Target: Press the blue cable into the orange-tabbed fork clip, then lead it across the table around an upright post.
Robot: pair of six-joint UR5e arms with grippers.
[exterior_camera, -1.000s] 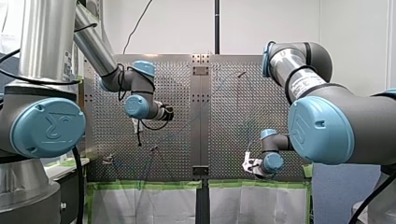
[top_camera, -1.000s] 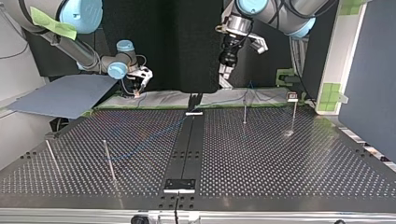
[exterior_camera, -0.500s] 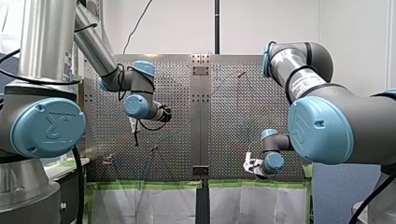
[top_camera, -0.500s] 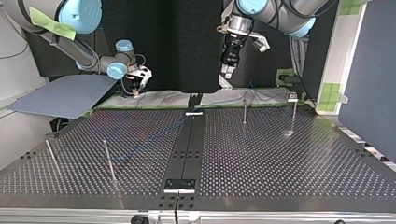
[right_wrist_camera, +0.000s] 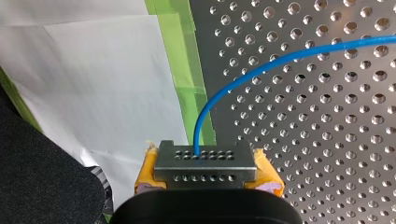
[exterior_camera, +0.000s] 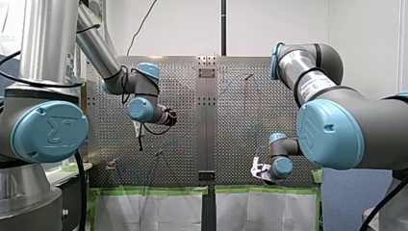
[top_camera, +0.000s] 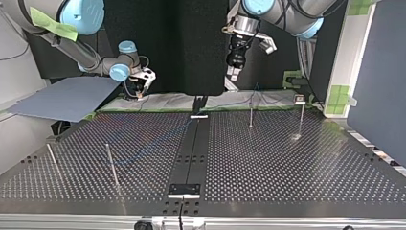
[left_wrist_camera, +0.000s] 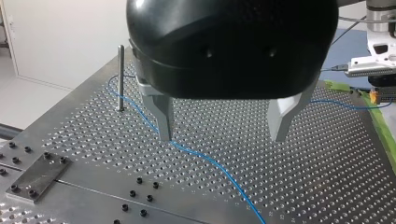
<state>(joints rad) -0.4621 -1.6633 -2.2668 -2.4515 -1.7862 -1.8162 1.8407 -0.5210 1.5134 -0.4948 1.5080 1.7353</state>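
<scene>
Perforated metal table (top_camera: 297, 167), top view. Dark centre strip (top_camera: 195, 143) running 12 to 6, with a bolted plate (top_camera: 184, 189) at the 6 end. Carries inner post (top_camera: 111, 165) and outer post (top_camera: 51, 160) at 8, short post (top_camera: 251, 115) and capped post (top_camera: 301, 117) at 1. Blue cable (top_camera: 143, 147) lying flat from inner post toward 12. Front view: green tape (exterior_camera: 154, 190) along the 6 edge.

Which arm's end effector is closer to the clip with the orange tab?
Left. In the top view my left end effector hangs in the air left of the clip; my right end effector, gripping the cable, is much farther left, beyond the middle.
</scene>
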